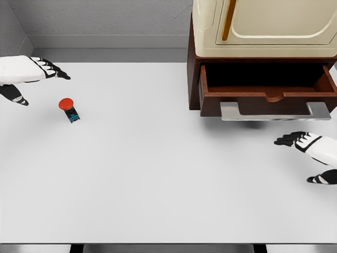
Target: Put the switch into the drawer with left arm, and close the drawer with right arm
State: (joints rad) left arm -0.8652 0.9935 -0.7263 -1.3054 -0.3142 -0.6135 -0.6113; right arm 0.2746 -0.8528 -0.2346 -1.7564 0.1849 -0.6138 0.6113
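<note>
The switch (pixel 69 109), a small black body with a red round button on top, lies on the white table at the left. My left hand (pixel 32 78) hovers just up and left of it, fingers spread, holding nothing. The brown drawer (pixel 267 96) at the upper right stands pulled out, with a silver handle (pixel 275 112) across its front and a dark inside that shows nothing in it. My right hand (pixel 308 153) hangs open below and right of the handle, apart from it.
A cream cabinet (pixel 263 26) sits on top of the drawer unit at the back right. The white table (pixel 158 174) stretches between the two hands. A grey wall runs along the far edge.
</note>
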